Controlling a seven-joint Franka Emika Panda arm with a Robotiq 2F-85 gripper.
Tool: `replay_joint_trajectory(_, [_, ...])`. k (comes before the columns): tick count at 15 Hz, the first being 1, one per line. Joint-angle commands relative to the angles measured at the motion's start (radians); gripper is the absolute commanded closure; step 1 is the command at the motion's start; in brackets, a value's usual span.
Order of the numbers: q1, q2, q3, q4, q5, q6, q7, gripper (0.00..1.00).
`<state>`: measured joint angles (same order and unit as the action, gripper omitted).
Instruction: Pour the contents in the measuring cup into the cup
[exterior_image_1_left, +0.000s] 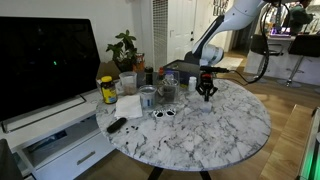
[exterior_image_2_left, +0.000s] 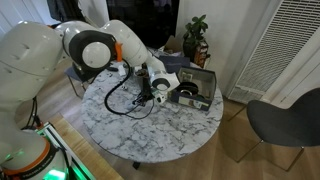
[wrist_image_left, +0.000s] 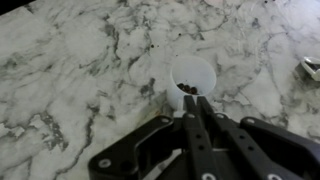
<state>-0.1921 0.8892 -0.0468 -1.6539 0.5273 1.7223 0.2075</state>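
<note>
The pour is not yet done: in the wrist view the measuring cup (wrist_image_left: 192, 78) sits upright with dark contents inside. The gripper (wrist_image_left: 195, 102) has its fingers drawn together at the rim, seemingly pinched on a handle I cannot see. In an exterior view this is near the desk's (exterior_image_1_left: 225, 135) far edge, beside a tray (exterior_image_1_left: 180, 70). A likely target cup (exterior_image_1_left: 148, 97) stands among clutter further in. Lifting, carrying and tipping remain, I judge. The near half of the desk is bare, leaving room there, and the clutter and tray crowd the way to the cup.
</note>
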Motion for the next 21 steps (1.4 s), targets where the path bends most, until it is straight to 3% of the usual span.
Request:
replay_joint_trajectory(1, [-0.014,0.039,0.002,0.044,-0.001,-0.038,-0.006,0.80])
replay_joint_trajectory(4, [-0.018,0.048,0.002,0.055,-0.001,-0.045,-0.005,0.60])
replay_joint_trajectory(6, [-0.019,0.045,0.001,0.056,0.000,-0.055,-0.005,0.52])
replay_joint_trajectory(11, [-0.015,0.023,-0.003,0.056,-0.003,-0.075,0.004,0.51])
replay_joint_trajectory(13, [-0.013,0.014,-0.010,0.048,0.001,-0.082,0.029,0.40])
replay_joint_trajectory(15, [-0.014,-0.002,-0.019,0.018,0.012,-0.082,0.051,0.17])
replay_joint_trajectory(17, [-0.016,-0.019,-0.029,-0.016,0.018,-0.077,0.066,0.06])
replay_joint_trajectory(21, [-0.015,-0.037,-0.041,-0.083,0.043,-0.055,0.089,0.00])
